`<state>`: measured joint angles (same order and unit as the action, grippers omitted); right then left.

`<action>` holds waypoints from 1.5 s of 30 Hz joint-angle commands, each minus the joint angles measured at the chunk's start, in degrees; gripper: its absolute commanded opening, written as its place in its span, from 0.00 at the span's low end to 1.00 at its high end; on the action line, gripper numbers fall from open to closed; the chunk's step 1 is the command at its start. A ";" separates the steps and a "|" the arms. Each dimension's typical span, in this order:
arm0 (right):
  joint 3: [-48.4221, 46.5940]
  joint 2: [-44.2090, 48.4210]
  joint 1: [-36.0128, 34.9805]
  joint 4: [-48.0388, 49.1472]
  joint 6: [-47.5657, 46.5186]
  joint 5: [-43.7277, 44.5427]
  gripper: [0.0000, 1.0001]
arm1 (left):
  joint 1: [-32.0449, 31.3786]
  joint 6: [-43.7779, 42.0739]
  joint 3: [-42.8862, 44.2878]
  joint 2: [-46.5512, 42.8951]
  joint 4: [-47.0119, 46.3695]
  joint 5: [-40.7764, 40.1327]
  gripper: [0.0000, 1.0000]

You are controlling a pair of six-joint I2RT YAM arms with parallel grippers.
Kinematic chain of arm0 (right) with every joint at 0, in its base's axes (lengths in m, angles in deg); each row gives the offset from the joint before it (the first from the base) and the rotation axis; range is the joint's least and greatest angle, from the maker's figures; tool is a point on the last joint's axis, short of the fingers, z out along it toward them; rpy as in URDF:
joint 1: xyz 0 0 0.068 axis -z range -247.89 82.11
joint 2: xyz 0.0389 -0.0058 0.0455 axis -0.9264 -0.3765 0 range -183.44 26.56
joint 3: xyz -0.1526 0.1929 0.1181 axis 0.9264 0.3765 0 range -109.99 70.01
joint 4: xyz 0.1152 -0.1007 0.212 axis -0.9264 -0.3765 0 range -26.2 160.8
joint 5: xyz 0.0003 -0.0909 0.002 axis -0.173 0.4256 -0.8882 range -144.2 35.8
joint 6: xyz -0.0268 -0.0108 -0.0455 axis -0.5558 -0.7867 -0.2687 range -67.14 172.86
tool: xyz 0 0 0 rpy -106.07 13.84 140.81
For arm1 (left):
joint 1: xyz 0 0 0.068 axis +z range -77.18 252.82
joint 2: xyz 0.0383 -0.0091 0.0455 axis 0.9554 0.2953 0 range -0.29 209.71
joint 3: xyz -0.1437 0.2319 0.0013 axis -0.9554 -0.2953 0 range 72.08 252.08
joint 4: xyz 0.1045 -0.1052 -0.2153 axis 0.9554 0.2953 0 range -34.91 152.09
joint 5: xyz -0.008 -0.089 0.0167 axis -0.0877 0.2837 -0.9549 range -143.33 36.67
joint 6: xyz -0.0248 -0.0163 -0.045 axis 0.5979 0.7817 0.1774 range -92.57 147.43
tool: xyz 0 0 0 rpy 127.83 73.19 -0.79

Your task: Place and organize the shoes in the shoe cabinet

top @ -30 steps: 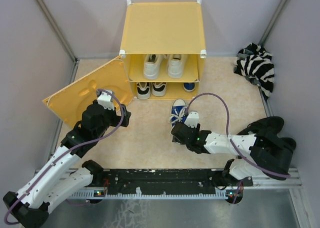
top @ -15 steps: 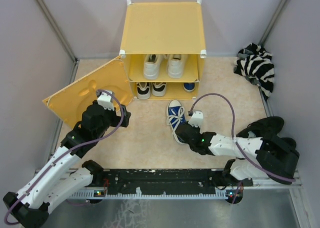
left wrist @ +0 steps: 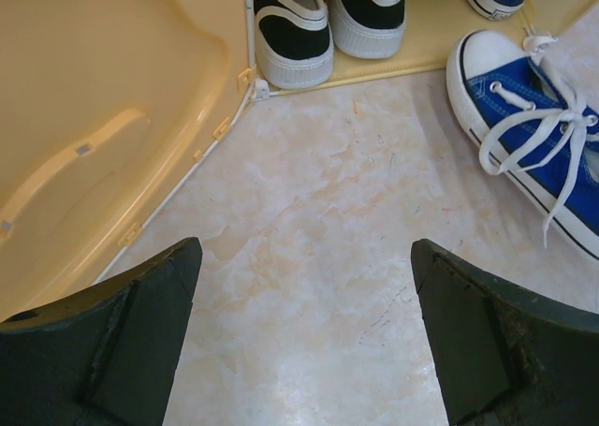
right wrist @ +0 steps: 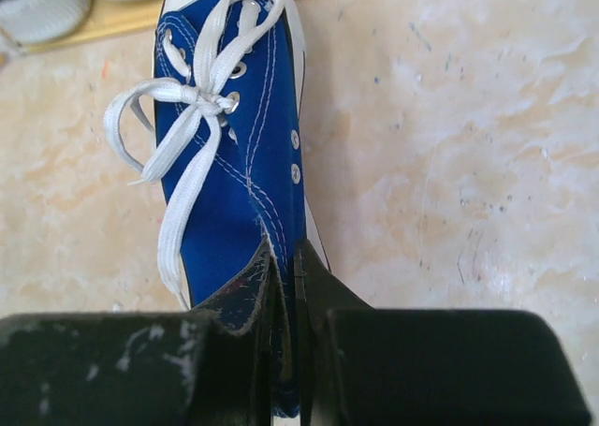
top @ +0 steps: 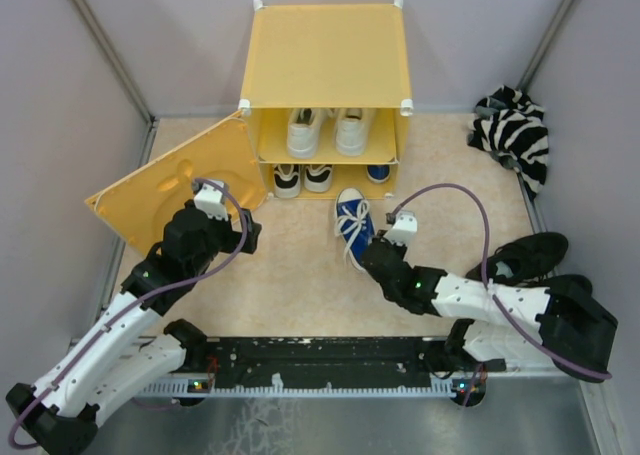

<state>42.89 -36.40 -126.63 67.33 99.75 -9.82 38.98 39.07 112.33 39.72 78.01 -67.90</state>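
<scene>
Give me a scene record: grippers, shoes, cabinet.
left gripper: open, over bare floor by the door
right gripper: shut on the collar of the loose blue shoe
loose blue shoe: before the cabinet, toe toward it
upper shelf: white pair
lower shelf: black-and-white pair, other blue shoe
door: swung open leftward

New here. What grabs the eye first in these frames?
The big yellow-orange shoe cabinet stands at the back, with its door open to the left and white sneakers on the upper shelf. Just in front of it is a bright blue sneaker, its heel edge pinched by the right arm's fingers. A zebra-striped cloth sits in the far right corner.
</scene>
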 commanded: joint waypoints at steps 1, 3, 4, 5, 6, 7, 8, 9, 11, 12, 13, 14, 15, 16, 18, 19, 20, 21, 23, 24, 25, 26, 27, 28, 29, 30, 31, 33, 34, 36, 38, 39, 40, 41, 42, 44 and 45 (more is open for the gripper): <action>-0.01 0.18 -0.41 18.61 -3.36 12.02 0.00 | 0.36 -0.84 -0.59 0.26 -0.46 -0.38 0.99; 0.37 -0.12 -0.41 20.35 -3.68 12.43 0.00 | 0.32 -0.83 -0.50 0.55 -0.35 -0.29 0.99; 0.65 -0.40 -0.41 21.54 -4.79 12.69 0.00 | 0.36 -0.83 -0.45 0.59 -0.35 -0.25 0.99; 1.10 -0.75 -0.41 22.85 -6.07 12.82 0.00 | 0.36 -0.87 -0.50 0.62 -0.38 -0.33 0.99; 1.84 -1.02 -0.43 26.05 -8.37 12.88 0.00 | 0.36 -0.90 -0.60 0.61 -0.41 -0.39 0.99; 2.41 -1.51 -0.41 29.04 -10.47 13.15 0.00 | 0.34 -0.91 -0.49 0.64 -0.49 -0.45 0.99; 2.45 -2.14 -0.37 31.08 -11.95 13.63 0.00 | 0.36 -0.97 -0.44 0.79 -0.58 -0.41 0.99; 2.21 -2.92 -0.01 32.84 -13.30 14.05 0.00 | 0.36 -0.98 -0.44 0.90 -0.67 -0.26 0.99; 0.98 -5.07 0.89 34.91 -14.71 14.26 0.00 | 0.36 -0.93 -0.27 1.22 -0.68 0.02 0.99; 0.30 -6.32 1.58 35.96 -15.23 13.78 0.00 | 0.36 -0.92 -0.18 1.35 -0.65 0.14 0.99; -0.26 -7.66 2.60 37.00 -15.53 13.09 0.00 | 0.36 -0.84 -0.21 1.38 -0.60 0.20 0.99; -0.96 -9.05 3.68 37.93 -15.54 12.18 0.00 | 0.36 -0.83 -0.22 1.39 -0.59 0.16 0.99; -1.57 -10.50 4.77 39.35 -15.56 11.08 0.00 | 0.36 -0.85 -0.29 1.34 -0.59 0.09 0.99; -2.03 -11.84 5.82 41.16 -16.04 9.84 0.00 | 0.36 -0.84 -0.30 1.26 -0.59 0.10 0.99; -2.78 -15.00 7.55 45.56 -17.99 8.12 0.00 | 0.36 -0.80 -0.35 1.21 -0.55 -0.06 0.99; -3.56 -16.27 8.33 47.46 -19.14 7.50 0.00 | 0.36 -0.74 -0.37 1.20 -0.51 -0.09 0.99; -4.23 -17.61 9.02 48.84 -19.89 6.84 0.00 | 0.36 -0.79 -0.42 1.13 -0.44 -0.17 0.99; -4.91 -18.82 9.80 50.23 -20.40 5.80 0.00 | 0.36 -0.76 -0.38 1.05 -0.42 -0.15 0.99; -6.13 -20.85 11.30 52.18 -20.68 3.60 0.00 | 0.38 -0.81 -0.42 1.11 -0.41 -0.35 0.99; -6.72 -21.76 11.86 52.87 -20.82 2.88 0.00 | 0.39 -0.80 -0.44 1.18 -0.37 -0.45 0.99; -7.47 -22.73 12.28 53.53 -21.06 2.44 0.00 | 0.44 -0.82 -0.43 1.16 -0.40 -0.46 0.99; -8.05 -23.69 12.73 54.16 -21.27 2.04 0.00 | 0.40 -0.82 -0.43 1.16 -0.41 -0.43 0.99; -8.47 -24.57 13.10 54.79 -21.46 1.94 0.00 | 0.44 -0.87 -0.37 1.26 -0.42 -0.38 0.99; -8.93 -25.59 13.53 55.70 -21.80 1.86 0.00 | 0.45 -0.88 -0.35 1.22 -0.42 -0.30 0.99; -9.26 -26.53 14.01 56.80 -21.99 1.74 0.00 | 0.44 -0.97 -0.40 1.31 -0.42 -0.30 0.99; -9.58 -27.37 14.67 57.84 -22.14 1.33 0.00 | 0.45 -0.97 -0.47 1.36 -0.42 -0.33 0.99; -9.97 -28.27 15.16 58.52 -22.08 1.06 0.00 | 0.45 -0.99 -0.45 1.34 -0.42 -0.35 0.99; -10.93 -30.36 16.08 59.89 -21.71 0.54 0.00 | 0.45 -1.09 -0.49 1.53 -0.42 -0.36 0.99; -11.43 -31.05 16.55 60.46 -21.25 0.20 0.00 | 0.45 -1.07 -0.45 1.48 -0.42 -0.37 0.99; -12.56 -34.98 17.27 62.27 -21.06 -0.18 0.00 | 0.45 -1.17 -0.46 1.68 -0.42 -0.43 0.99; -13.88 -37.43 17.74 63.40 -20.88 0.05 0.00 | 0.44 -1.13 -0.40 1.78 -0.42 -0.45 0.99; -14.45 -38.47 17.90 63.49 -20.64 0.19 0.00 | 0.45 -1.17 -0.42 1.78 -0.42 -0.50 0.99; -15.25 -39.35 18.02 63.24 -20.39 0.17 0.00 | 0.45 -1.16 -0.43 1.81 -0.34 -0.58 0.99; -15.92 -40.52 18.16 62.96 -20.03 0.18 0.00 | 0.45 -1.16 -0.46 1.70 -0.29 -0.62 0.99; -16.55 -41.39 18.34 63.01 -19.90 0.06 0.00 | 0.45 -1.18 -0.44 1.72 -0.25 -0.68 0.99; -17.95 -43.12 18.71 63.18 -19.76 -0.02 0.00 | 0.45 -1.18 -0.57 1.77 -0.32 -0.64 0.99; -18.51 -43.83 18.93 63.48 -19.61 -0.20 0.00 | 0.47 -1.18 -0.54 1.82 -0.33 -0.71 0.99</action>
<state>29.67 -78.73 -108.77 120.25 78.05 -11.79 39.17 38.85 112.33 41.58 78.03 -67.94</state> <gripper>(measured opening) 0.062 0.990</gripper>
